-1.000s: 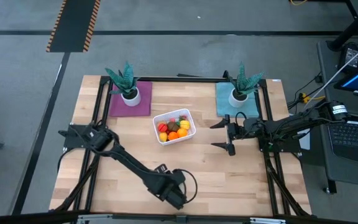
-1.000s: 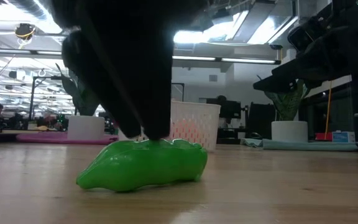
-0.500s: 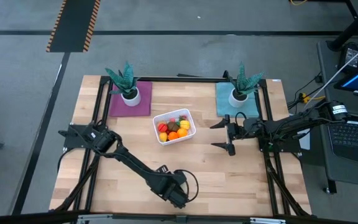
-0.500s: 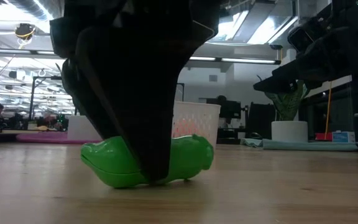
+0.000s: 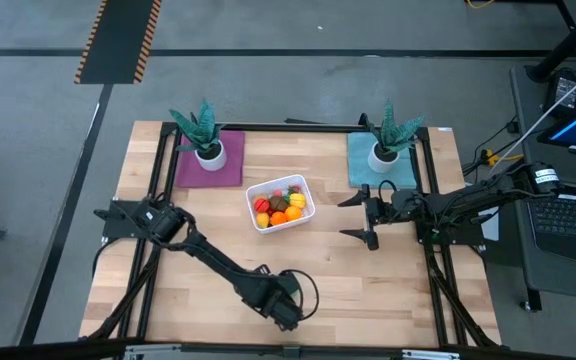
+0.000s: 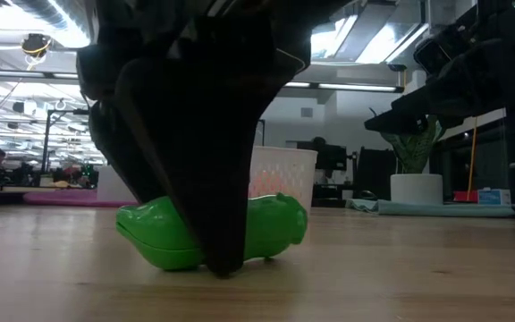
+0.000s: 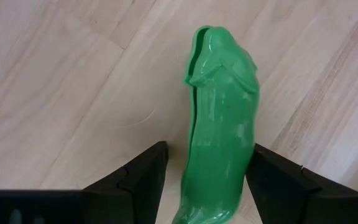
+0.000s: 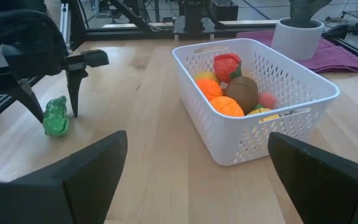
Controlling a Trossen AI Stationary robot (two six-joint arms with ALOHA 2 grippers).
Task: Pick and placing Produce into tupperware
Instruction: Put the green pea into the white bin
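**Green toy vegetable straddled, not yet pinched**

Green toy vegetable (image 5: 290, 312) lies on the table, well apart from the white basket (image 5: 305, 214) and toward the front edge. From above, my left gripper (image 5: 286, 311) covers it; my right gripper (image 5: 365, 217) waits spread wide beside the basket.

Level view: my fingers reach the wood around the vegetable (image 6: 213, 234).

Left wrist view alone shows a gap only on the left side of the vegetable (image 7: 221, 124), so I judge I should centre, then squeeze gently.

Right wrist view shows the basket (image 8: 303, 106) already holds the other produce (image 8: 227, 106).
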